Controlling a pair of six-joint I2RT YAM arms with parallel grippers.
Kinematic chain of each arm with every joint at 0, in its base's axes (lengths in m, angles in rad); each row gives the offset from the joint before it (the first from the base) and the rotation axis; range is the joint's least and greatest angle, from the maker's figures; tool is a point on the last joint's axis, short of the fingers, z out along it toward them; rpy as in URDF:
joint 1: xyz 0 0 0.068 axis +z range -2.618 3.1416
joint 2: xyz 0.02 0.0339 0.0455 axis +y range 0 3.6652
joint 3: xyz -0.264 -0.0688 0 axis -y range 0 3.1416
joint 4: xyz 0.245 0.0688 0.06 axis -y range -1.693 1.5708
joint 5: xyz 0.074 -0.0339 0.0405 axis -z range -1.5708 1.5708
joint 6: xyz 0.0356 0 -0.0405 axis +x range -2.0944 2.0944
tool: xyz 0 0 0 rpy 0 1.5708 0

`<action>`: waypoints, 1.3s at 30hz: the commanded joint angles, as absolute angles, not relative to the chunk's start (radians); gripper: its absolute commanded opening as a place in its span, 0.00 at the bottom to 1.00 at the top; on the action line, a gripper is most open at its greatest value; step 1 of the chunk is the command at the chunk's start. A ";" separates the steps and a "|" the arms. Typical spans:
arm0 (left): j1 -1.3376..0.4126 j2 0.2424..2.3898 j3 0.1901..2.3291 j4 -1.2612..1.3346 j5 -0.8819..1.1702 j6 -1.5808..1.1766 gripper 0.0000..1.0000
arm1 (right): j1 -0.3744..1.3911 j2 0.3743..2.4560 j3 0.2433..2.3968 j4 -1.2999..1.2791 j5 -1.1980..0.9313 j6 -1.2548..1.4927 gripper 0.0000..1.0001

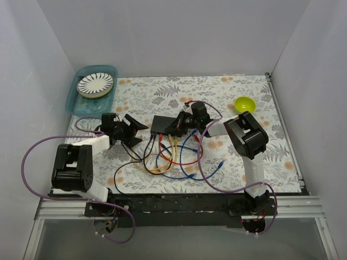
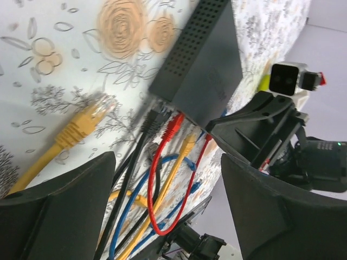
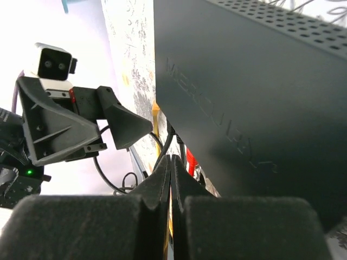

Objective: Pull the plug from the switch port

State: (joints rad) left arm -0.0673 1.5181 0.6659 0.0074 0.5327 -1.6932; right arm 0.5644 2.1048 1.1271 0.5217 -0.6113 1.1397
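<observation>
Matte-black flat switch box [image 1: 164, 124] mid floral mat [image 1: 271, 142], right gripper [image 3: 171, 165] closed empty against its right end, left gripper [image 1: 140, 133] wide open beside it: I'd pinch the red plug [image 2: 172, 125] body and pull straight out, right arm bracing.

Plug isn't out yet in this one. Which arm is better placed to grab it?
Left. The left gripper is open and faces the socket edge of the flat matte-black rectangular switch, where the red plug sits. The right gripper is shut at the switch's right end, likely bracing it.
</observation>
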 commanded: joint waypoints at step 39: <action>-0.077 1.881 0.721 0.354 0.660 -1.683 0.32 | 0.543 2.102 1.270 0.104 -0.405 0.954 0.01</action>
